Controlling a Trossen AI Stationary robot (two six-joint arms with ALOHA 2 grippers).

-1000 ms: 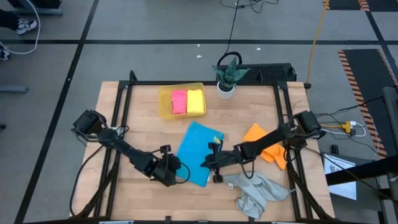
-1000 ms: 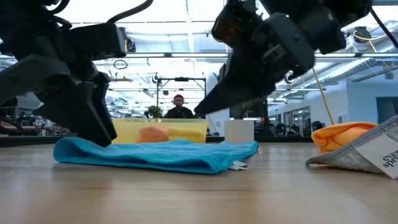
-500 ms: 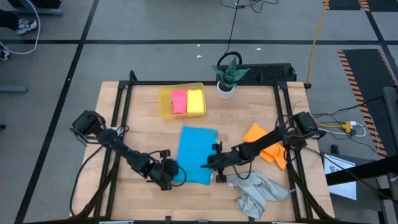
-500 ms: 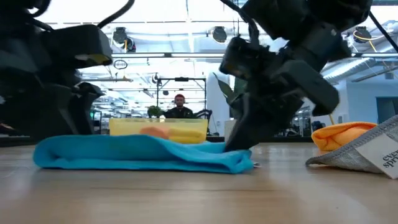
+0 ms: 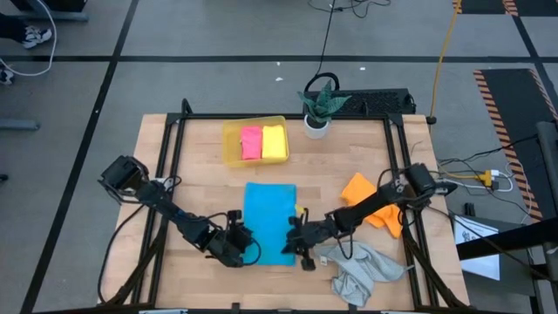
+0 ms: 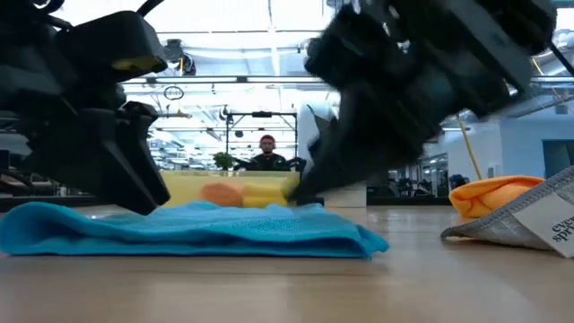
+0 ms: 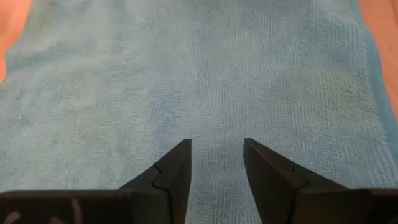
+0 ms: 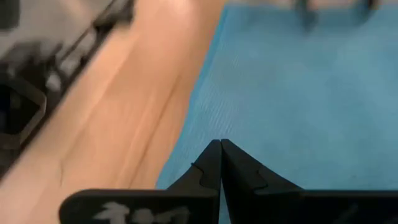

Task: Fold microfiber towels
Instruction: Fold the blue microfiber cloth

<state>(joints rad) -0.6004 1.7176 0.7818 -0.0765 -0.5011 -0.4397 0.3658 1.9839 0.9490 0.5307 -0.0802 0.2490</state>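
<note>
**A:** One towel in play: blue towel [image 5: 268, 221], lying flat mid-table as a tall rectangle. Soft, light, floppy. It'll sag and drag, not hold shape. Nap looks grippy, so I'd guess no slip once pinched.

**B:** Where to grab?

**A:** Corners or edge on the near side, I'd say. A pinch mid-panel would just bunch it. Lift low, or the free half flops.

**B:** Grippers?

**A:** Left gripper [image 5: 240, 248] at the towel's near left corner, fingers [image 7: 171, 175] apart with only cloth showing in the gap, nothing pinched. Right gripper [image 5: 295, 235] at the near right edge, fingers [image 8: 208, 169] pressed together. Can't tell whether any cloth is caught between them.

**B:** Rest of the batch?

**A:** Pink towel [image 5: 251, 142] and yellow towel [image 5: 275, 141] folded side by side in the tray [image 5: 228, 143] at the far side. Orange towel [image 5: 370, 199] loose by the right arm. Grey towel [image 5: 359, 269] crumpled at the near edge, just beside the right gripper.

**B:** Risk?

**A:** Grey one could snag on the right arm.
</note>
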